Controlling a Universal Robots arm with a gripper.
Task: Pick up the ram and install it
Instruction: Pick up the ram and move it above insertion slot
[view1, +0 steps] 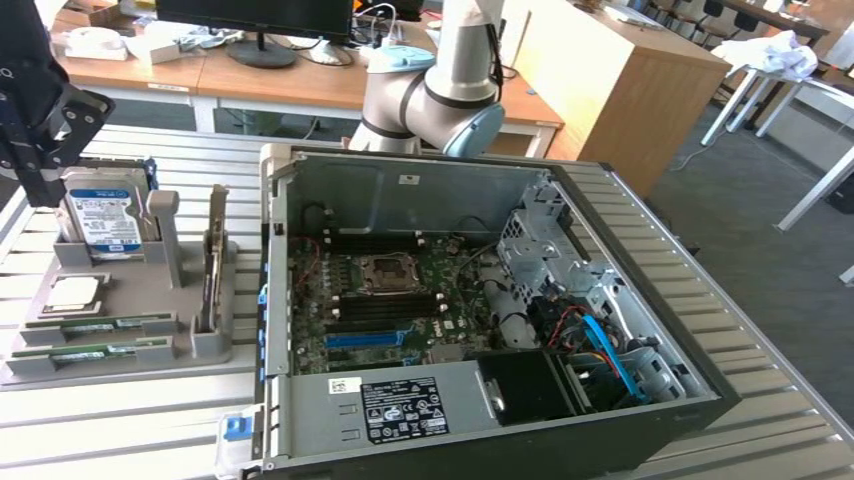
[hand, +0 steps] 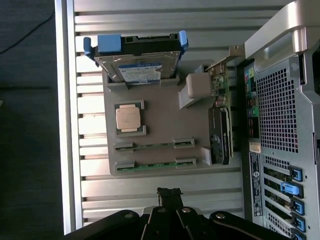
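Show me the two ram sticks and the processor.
ram beside the processor (hand: 154, 146), wrist view, middle of its green board.
other ram (hand: 155, 165), wrist view, middle of its green board.
processor (hand: 128, 118), wrist view, centre of its silver lid.

You had the gripper (view1: 40, 185) at the exterior view's left edge, hanging just beside the blue-labelled hard drive (view1: 104, 218), which stood propped in the grey holder (view1: 200, 345). The rear ram stick (view1: 114, 322) and the front ram stick (view1: 96, 351) both stood on edge in their slots, below the processor (view1: 76, 291) and apart from the gripper. To the exterior view's right, your open computer case (view1: 400, 190) lay on the slatted table (view1: 120, 420).
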